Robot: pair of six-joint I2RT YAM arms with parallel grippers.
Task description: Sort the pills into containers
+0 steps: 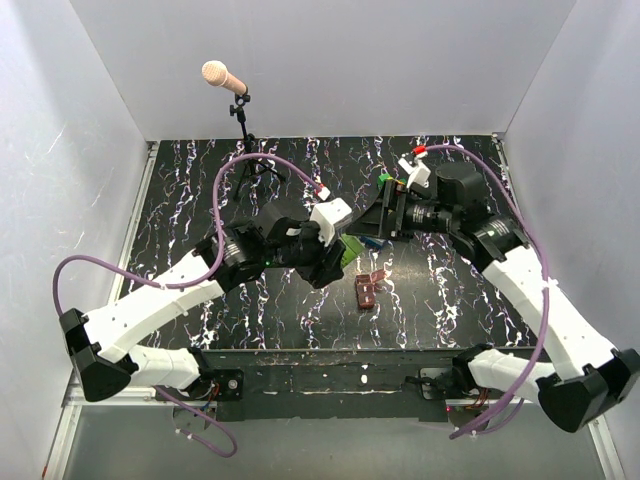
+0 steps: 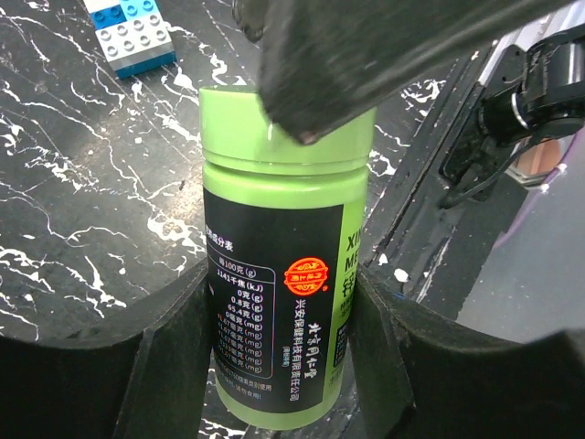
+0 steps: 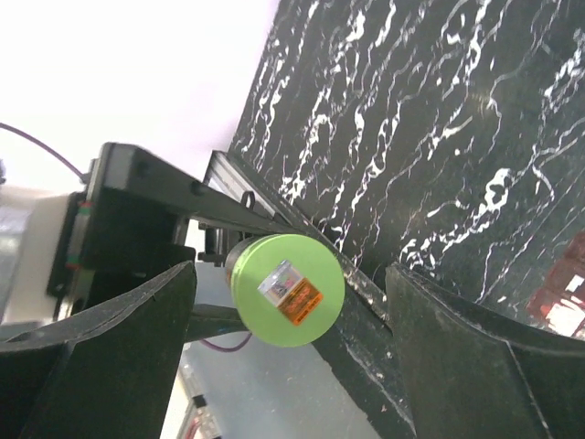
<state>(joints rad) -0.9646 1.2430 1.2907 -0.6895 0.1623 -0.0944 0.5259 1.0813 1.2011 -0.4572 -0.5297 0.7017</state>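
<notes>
1. Left pincer point(image 2: 281, 366): I read it as clamped on the green bottle point(image 2: 283, 229). In the left wrist view its two dark fingers point(image 2: 174, 357) press against either side of the labelled body, in the lower half of the frame.
2. Green bottle: cap fitted. In the top view it sits near the middle of the frame, where the two arms meet.
3. Right pincer point(image 3: 291, 279): jaws spread wide. In the right wrist view the bottle cap faces the camera, centre-left of the frame, with a visible gap to each finger point(image 3: 475, 357). In the left wrist view one right finger crosses the top of the frame over the cap's edge. I cannot tell whether it touches.
4. Red-brown box point(image 1: 367, 291): lies on the bench point(image 1: 200, 190), just below and right of the bottle in the top view, apart from both pincers.
5. Toy brick stack point(image 2: 134, 35): rests on the bench at the upper left of the left wrist view.
</notes>
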